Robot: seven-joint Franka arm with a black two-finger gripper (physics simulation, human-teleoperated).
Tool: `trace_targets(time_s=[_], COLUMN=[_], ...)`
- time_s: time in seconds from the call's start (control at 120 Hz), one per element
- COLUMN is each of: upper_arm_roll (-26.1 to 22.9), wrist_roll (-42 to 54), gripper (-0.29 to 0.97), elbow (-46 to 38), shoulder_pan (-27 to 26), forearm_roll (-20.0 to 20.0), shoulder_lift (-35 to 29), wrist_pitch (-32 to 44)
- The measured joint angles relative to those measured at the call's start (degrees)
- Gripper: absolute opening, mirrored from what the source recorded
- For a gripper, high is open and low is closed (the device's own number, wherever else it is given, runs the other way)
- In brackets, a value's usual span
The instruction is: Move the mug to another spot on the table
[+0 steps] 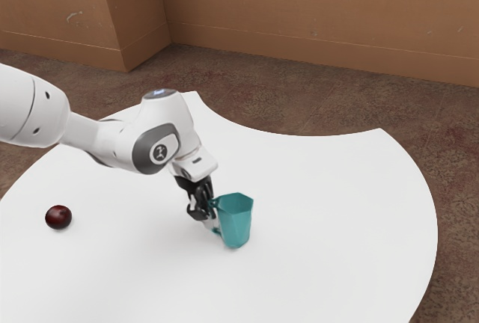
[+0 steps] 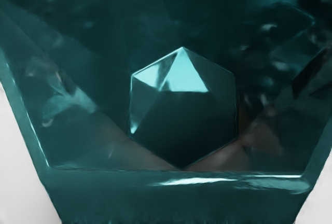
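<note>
The hand [image 1: 206,214] pinches the mug [image 1: 236,222] by its rim wall; stiff, light, probably slick, it could pivot.

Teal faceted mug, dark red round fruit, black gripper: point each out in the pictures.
Teal faceted mug [image 1: 239,226]: exterior view, outer side wall.
Dark red round fruit [image 1: 58,217]: exterior view, centre of its body.
Black gripper [image 1: 207,217]: exterior view, between its fingers at the mug's rim.
</note>
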Motion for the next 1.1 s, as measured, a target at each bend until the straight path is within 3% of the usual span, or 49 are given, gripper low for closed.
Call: trace_targets(time_s=[0.067,0.258,0.7,0.9,1.017,1.1], upper_arm_roll=[-1.7,-11.4,-13.1,-13.0,-13.4,-18.0], wrist_roll=[0.5,1.4,2.0,2.9,3.6,4.0], gripper=[0.05,-0.02,-0.05,0.32,0.47,0.54], elbow=[0.0,0.0,-3.2,-5.3,-5.7,-5.6], shoulder_pan=[1.4,12.4,22.8,25.3,27.0,31.6], forearm_roll=[0.1,0.4,0.8,0.6,0.5,0.5], shoulder_lift=[-0.3,-0.7,-1.7,-0.8,-0.8,-0.9], wrist_pitch=[1.0,4.9,9.2,9.0,8.9,8.9])
